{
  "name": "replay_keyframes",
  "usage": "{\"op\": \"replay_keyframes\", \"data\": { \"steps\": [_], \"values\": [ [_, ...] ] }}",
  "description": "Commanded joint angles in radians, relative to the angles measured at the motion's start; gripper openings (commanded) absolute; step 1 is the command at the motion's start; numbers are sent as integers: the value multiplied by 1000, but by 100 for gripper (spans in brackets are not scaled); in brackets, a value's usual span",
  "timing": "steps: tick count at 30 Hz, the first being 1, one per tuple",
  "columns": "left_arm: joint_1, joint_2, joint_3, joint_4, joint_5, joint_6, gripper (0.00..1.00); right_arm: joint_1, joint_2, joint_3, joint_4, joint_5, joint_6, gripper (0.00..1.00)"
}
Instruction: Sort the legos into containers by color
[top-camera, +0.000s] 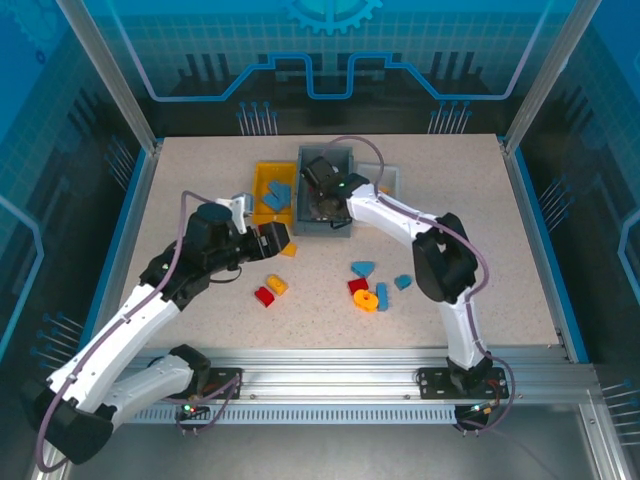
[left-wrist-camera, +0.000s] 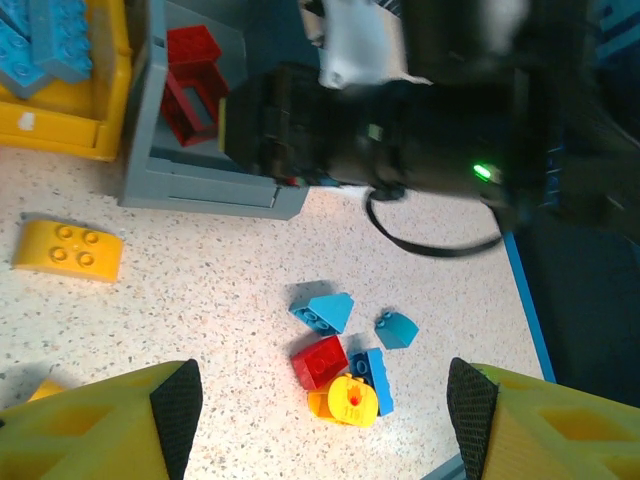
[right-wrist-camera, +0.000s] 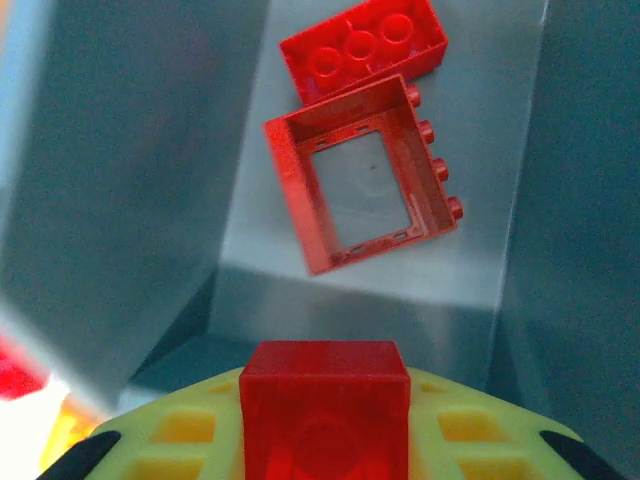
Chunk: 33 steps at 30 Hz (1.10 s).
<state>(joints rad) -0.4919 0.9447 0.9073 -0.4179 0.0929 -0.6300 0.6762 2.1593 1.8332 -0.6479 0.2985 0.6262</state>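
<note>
No words, numbers or brand marks can be read anywhere. The one sign is a pale blue gear emblem (top-camera: 330, 12), cut by the top edge at upper centre of the overhead view. It is printed on the blue back panel (top-camera: 200, 50), above angular circuit-style lines. Studs on the red brick (right-wrist-camera: 365, 45) at the top of the right wrist view are too soft to show lettering. So are those on the yellow brick (left-wrist-camera: 68, 250) at the left of the left wrist view.
</note>
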Motion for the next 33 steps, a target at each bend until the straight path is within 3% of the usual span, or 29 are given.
{"op": "replay_keyframes", "data": {
  "steps": [1, 7, 10, 20, 27, 33],
  "values": [
    [-39, 18, 17, 47, -56, 1, 70, 0, 75, 113, -73, -37, -17, 31],
    [-76, 20, -31, 13, -111, 13, 70, -1, 91, 156, -102, -33, -15, 53],
    [-83, 16, -55, -26, -136, 8, 70, 0, 35, 103, -74, -28, -13, 58],
    [-84, -6, -72, -123, -236, -71, 68, 29, -192, -36, -14, 39, -38, 57],
    [-87, 20, -39, -167, -222, -98, 65, 54, -469, -290, 93, 117, -52, 54],
    [-250, 222, 81, -152, -226, -53, 66, 71, -760, -609, 106, 167, -19, 55]
  ]
}}
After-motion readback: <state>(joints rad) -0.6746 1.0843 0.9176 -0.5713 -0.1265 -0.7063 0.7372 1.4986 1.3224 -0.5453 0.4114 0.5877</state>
